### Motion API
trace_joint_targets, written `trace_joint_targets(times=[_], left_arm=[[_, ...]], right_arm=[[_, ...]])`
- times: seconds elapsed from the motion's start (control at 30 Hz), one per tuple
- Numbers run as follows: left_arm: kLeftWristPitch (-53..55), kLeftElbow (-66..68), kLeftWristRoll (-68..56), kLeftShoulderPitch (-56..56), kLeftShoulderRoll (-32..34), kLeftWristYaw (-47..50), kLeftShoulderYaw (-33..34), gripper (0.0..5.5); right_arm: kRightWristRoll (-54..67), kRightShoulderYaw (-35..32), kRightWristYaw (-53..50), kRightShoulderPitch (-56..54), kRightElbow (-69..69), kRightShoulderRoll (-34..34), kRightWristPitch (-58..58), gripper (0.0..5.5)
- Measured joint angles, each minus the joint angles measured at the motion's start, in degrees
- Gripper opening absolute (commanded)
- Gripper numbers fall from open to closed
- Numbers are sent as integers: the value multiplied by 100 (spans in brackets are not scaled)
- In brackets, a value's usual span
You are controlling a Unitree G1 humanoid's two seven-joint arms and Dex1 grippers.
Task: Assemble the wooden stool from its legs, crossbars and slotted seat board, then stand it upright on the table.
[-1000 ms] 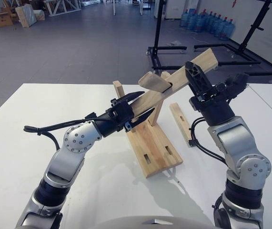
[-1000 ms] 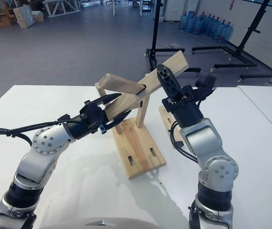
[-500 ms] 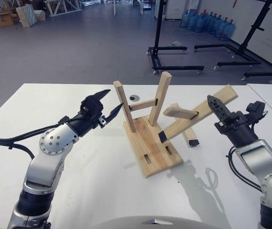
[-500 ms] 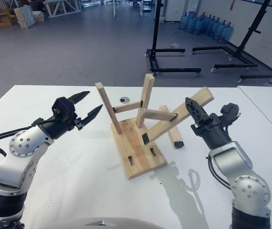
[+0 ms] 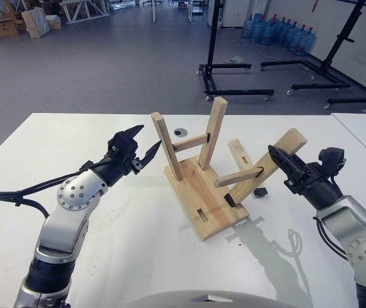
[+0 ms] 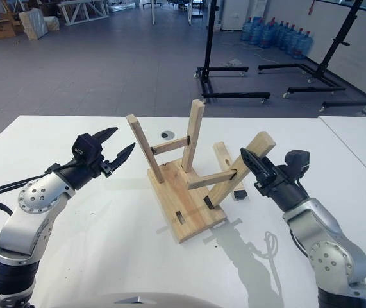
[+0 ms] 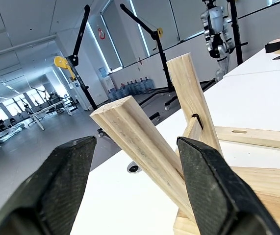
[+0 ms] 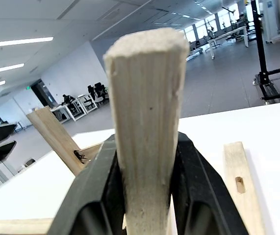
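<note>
Pale unvarnished wood seat board [image 5: 202, 192], smooth matt white table [image 5: 138, 247]

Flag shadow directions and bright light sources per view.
Left eye view: held leg and seat board throw soft shadows on the table, toward the robot. Left wrist view: bright windows behind the upright legs. Right wrist view: lit ceiling strips, no glare on the leg.

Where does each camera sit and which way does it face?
Eye views: head, facing forward and down over the table; both arms show.
Left wrist: left arm, looking between open left jaws at two standing legs.
Right wrist: right arm, looking along the leg the right jaws clamp.
Shared: both wrist views catch the loose leg on the table.
</note>
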Motion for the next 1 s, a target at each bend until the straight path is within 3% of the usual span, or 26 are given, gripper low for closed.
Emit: trace_joint_targets(times=[0.27, 0.57, 0.67, 0.7, 0.87, 1.0], left_arm=[[-111, 4, 252, 9, -38, 82, -299, 301], [134, 314, 442, -435, -615, 662, -345, 301], [135, 486, 590, -673, -746, 826, -408, 301], [135, 505, 626, -679, -774, 825, -444, 301], [124, 538, 729, -669, -808, 824, -568, 301], [124, 536, 750, -658, -849, 824, -606, 301]], right_arm=[[-1635, 1136, -208, -39, -529, -117, -414, 103], [-3664, 2181, -2096, -277, -339, 1588, -1312, 103], [-4095, 2293, -2395, -600, -66, 1905, -1449, 103], [-4136, 2306, -2391, -657, -19, 1934, -1449, 143], [-4352, 2221, -2140, -543, 121, 1905, -1195, 226], [-4126, 1986, -2003, -610, -64, 2113, -1149, 232]])
